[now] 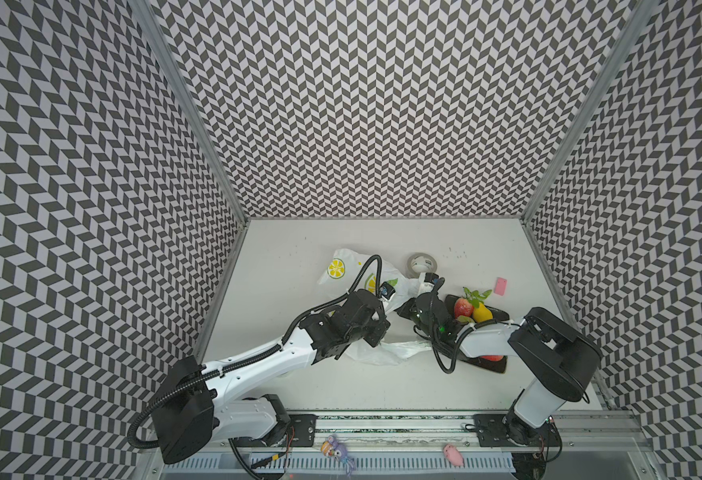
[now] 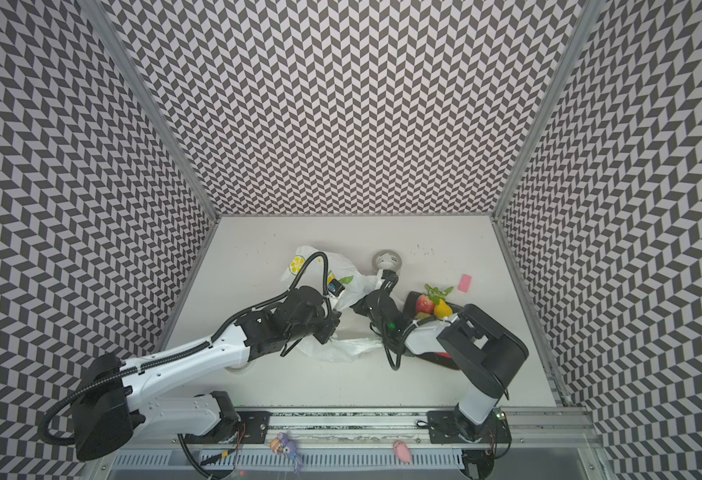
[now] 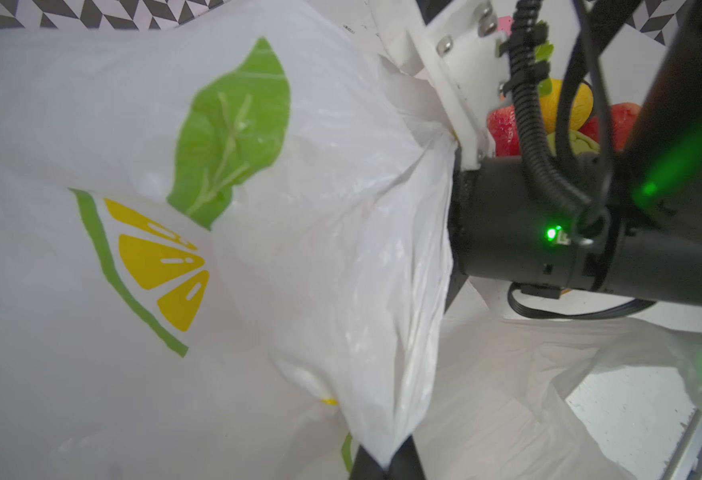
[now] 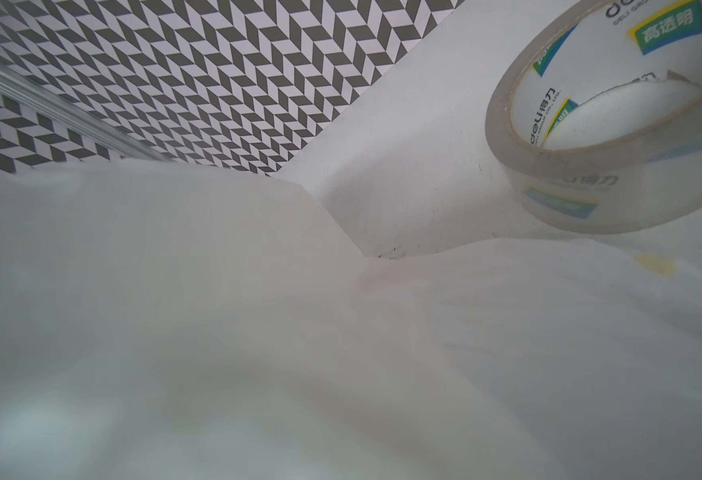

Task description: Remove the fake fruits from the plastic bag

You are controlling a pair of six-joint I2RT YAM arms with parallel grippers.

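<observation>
Chevron-patterned walls are enclosing a white surface [image 1: 299,395]. Left of its middle the plastic bag [image 1: 341,270] is lying crumpled. The left gripper [image 3: 384,463] is pinching a fold at the bag's edge, clamped shut on the film and holding the mouth up. The right gripper [image 1: 405,310] is reaching into that mouth. Film is hiding its fingers, so whether it is open, closed or holding anything cannot be told.

Just behind it a tape roll [image 1: 422,263] is sitting. Further right some fake fruits are resting on a black tray [image 1: 495,366]: a strawberry [image 1: 463,308], a yellow pear [image 1: 482,312], a green fruit [image 3: 574,144] and a red piece [image 1: 491,357] under the right arm.

The robot is probably feeling for a fruit left inside. The next move is calling for a firm grip, then a withdrawal that drags no film.
</observation>
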